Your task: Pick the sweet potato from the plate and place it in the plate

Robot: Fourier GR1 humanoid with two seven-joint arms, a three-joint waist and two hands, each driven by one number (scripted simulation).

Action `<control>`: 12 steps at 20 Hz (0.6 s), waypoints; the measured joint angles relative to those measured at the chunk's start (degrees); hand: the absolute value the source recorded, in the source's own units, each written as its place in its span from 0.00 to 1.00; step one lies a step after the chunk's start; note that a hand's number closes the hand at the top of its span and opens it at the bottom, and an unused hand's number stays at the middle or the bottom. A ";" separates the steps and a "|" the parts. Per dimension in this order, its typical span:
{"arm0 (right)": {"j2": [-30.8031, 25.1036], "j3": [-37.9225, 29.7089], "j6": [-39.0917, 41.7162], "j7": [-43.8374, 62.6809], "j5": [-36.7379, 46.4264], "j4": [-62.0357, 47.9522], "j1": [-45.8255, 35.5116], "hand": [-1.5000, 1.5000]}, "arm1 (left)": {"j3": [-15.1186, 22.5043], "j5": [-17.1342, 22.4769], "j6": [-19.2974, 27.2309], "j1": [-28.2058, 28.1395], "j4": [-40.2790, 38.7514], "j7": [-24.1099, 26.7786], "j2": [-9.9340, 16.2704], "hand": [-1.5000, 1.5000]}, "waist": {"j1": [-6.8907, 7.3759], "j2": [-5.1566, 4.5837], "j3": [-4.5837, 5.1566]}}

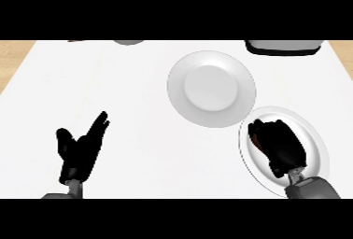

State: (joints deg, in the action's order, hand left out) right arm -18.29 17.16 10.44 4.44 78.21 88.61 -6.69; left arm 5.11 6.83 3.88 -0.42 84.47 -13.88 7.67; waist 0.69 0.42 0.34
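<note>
Two white plates lie on the white counter. The farther plate [211,88] is bare. My right hand [279,142] is over the nearer plate [314,140] at the lower right, fingers curled down round the sweet potato [253,138]. Only a thin brown sliver of it shows at the hand's left edge; the rest is hidden under the fingers. My left hand [81,148] rests open at the lower left, fingers pointing up, far from both plates.
A dark and white object [283,46] stands at the counter's far right edge, and a small grey thing [129,42] at the far edge, left of centre. Wooden floor [12,56] shows past the counter's left and right sides.
</note>
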 measured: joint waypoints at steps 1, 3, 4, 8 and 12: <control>3.45 -0.19 0.00 3.11 -0.19 0.18 -0.43 1.00 | 0.07 -0.09 -0.03 0.09 0.05 -0.02 0.03 0.50 | 0.19 -0.10 -0.01; 8.89 -0.56 -0.96 8.76 -1.38 0.67 -1.58 1.00 | 0.22 -0.12 -0.16 0.23 0.16 -0.05 0.00 0.50 | 0.90 -0.36 -0.29; 10.89 -0.51 -2.06 11.51 -1.99 1.14 -2.58 1.00 | 0.36 -0.15 -0.20 0.41 0.17 -0.07 -0.09 0.50 | 1.36 -0.43 -0.42; 15.46 0.34 -8.38 22.79 -2.59 2.93 -7.60 1.00 | 1.05 -0.08 -0.93 1.04 -0.04 -0.11 -0.37 0.50 | 3.45 -0.57 -0.56; 17.21 1.56 -15.54 34.90 -1.85 3.59 -13.07 1.00 | 1.90 -0.23 -1.51 1.94 -0.40 -0.19 -0.75 0.50 | 5.15 -0.83 -0.51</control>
State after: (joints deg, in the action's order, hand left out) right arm -1.08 18.72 -5.10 39.34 76.36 92.20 -19.77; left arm 7.01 6.60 2.38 1.52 84.07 -14.07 6.92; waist 5.84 -0.41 -0.18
